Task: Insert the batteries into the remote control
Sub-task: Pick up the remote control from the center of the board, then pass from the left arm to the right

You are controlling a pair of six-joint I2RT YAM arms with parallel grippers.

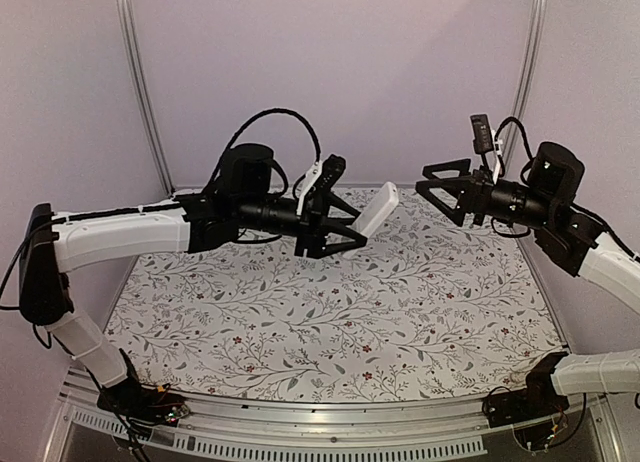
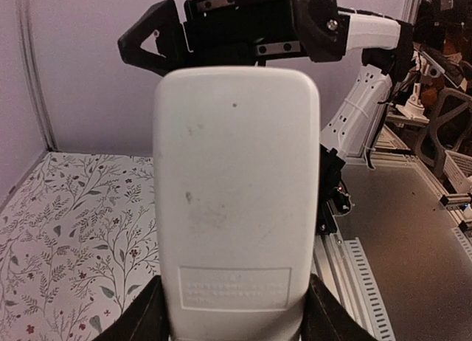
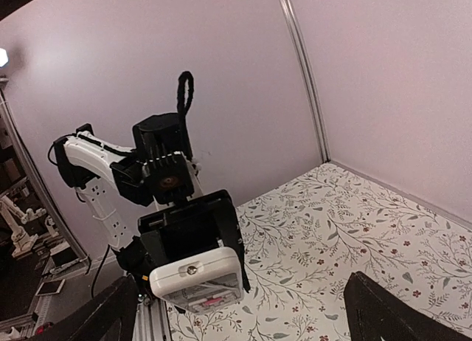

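Above the far half of the desk [image 1: 330, 322], near its middle, I have the remote control [image 1: 378, 210] up in the air, clear of the flowered cloth. The left gripper [image 1: 355, 222] is clamped on the handset's lower end, one finger on each long side. The rest sticks out past the fingertips, tilted up toward the far right corner. On my left wrist feed the white back [image 2: 236, 193] fills the middle of the view, with the black fingers [image 2: 144, 319] hugging its bottom corners. The right gripper [image 1: 421, 178] hangs well above the desk's right side, jaws spread wide and holding nothing, pointed at the remote with a gap between them. From the right wrist I see the remote [image 3: 198, 282] end-on, with my own fingers [image 3: 391, 311] far apart at the bottom edge.
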